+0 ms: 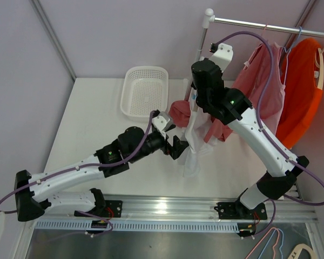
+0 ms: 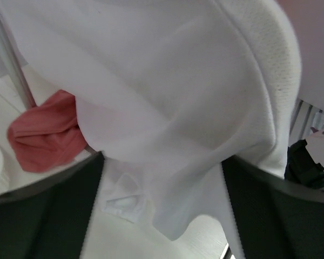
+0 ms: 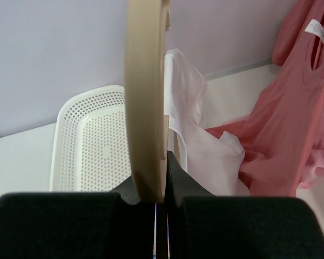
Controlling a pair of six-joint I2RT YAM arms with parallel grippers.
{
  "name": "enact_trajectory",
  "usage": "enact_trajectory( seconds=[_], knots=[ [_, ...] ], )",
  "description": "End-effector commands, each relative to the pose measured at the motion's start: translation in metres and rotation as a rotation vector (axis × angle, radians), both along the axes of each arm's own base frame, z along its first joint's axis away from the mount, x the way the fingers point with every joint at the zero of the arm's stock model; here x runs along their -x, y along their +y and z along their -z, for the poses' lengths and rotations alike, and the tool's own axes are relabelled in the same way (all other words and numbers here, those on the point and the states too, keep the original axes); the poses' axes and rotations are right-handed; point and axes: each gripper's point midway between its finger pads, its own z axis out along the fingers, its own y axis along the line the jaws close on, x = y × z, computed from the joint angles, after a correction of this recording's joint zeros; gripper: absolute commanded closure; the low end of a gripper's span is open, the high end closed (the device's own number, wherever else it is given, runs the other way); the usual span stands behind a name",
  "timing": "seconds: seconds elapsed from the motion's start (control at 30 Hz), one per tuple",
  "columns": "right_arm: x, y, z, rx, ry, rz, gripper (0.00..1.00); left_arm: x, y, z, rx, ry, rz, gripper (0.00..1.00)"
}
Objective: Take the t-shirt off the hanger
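Note:
The white t-shirt (image 1: pixel 193 144) hangs from a cream hanger (image 3: pixel 146 102), its lower end trailing on the table. My right gripper (image 1: pixel 197 103) is shut on the hanger's lower end and holds it up above the table; in the right wrist view (image 3: pixel 165 164) the shirt (image 3: pixel 205 151) drapes behind the hanger. My left gripper (image 1: pixel 177 147) is open at the shirt's left side. In the left wrist view the white cloth (image 2: pixel 167 91) fills the frame and hangs down between the spread fingers (image 2: pixel 48 216) of my left gripper (image 2: pixel 162 167).
A white perforated basket (image 1: pixel 144 91) stands at the back of the table. A red cloth (image 1: pixel 179 112) lies beside the rack pole. A pink shirt (image 1: pixel 262 81) and an orange shirt (image 1: pixel 302 89) hang on the rack bar (image 1: pixel 270 24). Loose hangers (image 1: pixel 281 245) lie at the front right.

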Motion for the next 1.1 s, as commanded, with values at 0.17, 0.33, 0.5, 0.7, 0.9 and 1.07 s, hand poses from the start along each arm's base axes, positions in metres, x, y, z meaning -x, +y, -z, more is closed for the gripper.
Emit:
enact_trajectory(
  seconds=[0.17, 0.33, 0.5, 0.7, 0.9, 1.07],
  knots=[
    [0.004, 0.005, -0.024, -0.083, -0.052, -0.022, 1.00, 0.015, -0.025, -0.026, 0.066, -0.068, 0.127, 0.99],
    [-0.003, 0.000, -0.023, -0.063, -0.058, -0.009, 1.00, 0.062, -0.025, -0.028, 0.116, -0.114, 0.308, 0.99],
    [-0.023, -0.014, -0.024, -0.054, -0.063, -0.017, 1.00, 0.132, -0.022, -0.019, 0.129, -0.165, 0.471, 0.99],
    [-0.033, -0.021, -0.019, -0.066, -0.017, -0.059, 1.00, 0.182, -0.032, 0.037, 0.067, -0.053, 0.627, 0.99],
    [0.003, 0.002, -0.001, -0.071, 0.109, -0.246, 1.00, 0.116, -0.045, 0.069, 0.061, 0.060, 0.405, 0.99],
    [0.043, 0.010, 0.028, -0.033, 0.249, -0.357, 1.00, 0.044, -0.033, 0.044, 0.113, 0.081, 0.163, 0.99]
  ],
)
